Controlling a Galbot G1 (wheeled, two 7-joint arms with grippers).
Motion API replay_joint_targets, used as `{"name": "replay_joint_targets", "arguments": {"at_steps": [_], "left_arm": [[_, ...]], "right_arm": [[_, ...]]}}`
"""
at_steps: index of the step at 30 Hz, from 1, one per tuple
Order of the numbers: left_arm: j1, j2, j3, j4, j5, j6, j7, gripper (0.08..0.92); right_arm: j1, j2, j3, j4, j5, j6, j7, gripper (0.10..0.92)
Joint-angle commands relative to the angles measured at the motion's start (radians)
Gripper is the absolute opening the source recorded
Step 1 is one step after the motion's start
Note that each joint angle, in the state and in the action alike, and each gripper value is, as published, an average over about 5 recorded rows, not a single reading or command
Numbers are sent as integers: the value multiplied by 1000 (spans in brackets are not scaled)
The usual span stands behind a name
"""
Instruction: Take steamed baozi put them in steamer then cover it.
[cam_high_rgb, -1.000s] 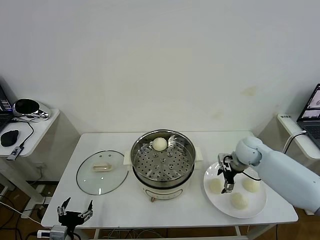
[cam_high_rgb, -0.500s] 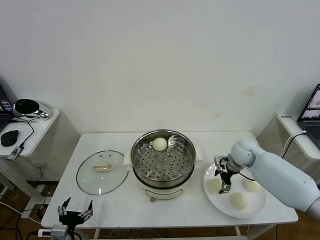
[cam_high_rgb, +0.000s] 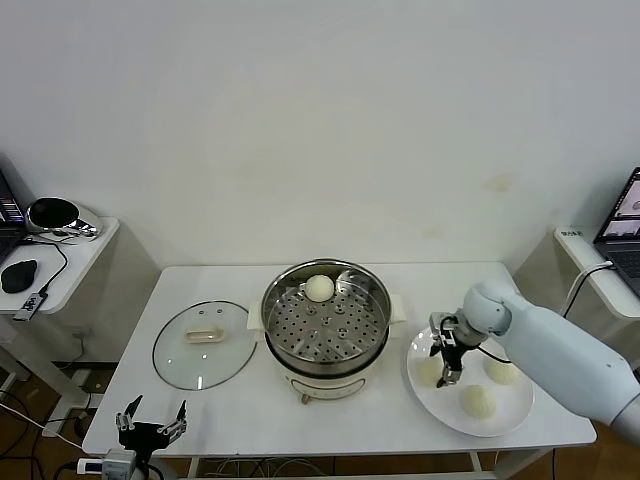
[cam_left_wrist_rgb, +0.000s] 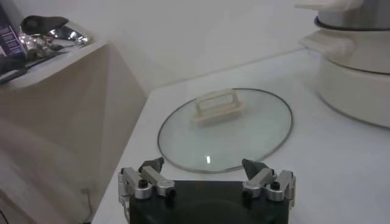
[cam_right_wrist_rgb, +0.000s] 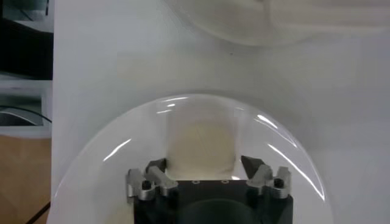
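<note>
Lowered since the earlier frame, the right gripper is now held open around a small cream-white round bun on the flat white plate, lower right. Closing is needed next, then lifting to the shiny round steel steamer.

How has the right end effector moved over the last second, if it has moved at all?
Yes. The right end effector has shifted slightly left toward the steamer, staying low over the plate at its nearest baozi.

white table, white plate, side shelf (headset on it)
</note>
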Motion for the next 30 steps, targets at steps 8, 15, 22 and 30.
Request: {"name": "replay_joint_targets", "arguments": {"at_steps": [8, 15, 22, 30], "left_arm": [[-4, -4, 6, -5, 6, 0, 0, 823], [-13, -8, 21, -12, 17, -1, -1, 823], [-33, -11, 34, -11, 17, -1, -2, 823], [-29, -13, 13, -54, 9, 1, -3, 823]], "right_arm": [[42, -75, 2, 49, 32, -12, -25, 543], [214, -218, -49, 130, 133, -33, -73, 543], [596, -202, -288, 158, 342, -81, -117, 543], [871, 59, -468, 73, 488, -135, -128, 543]]}}
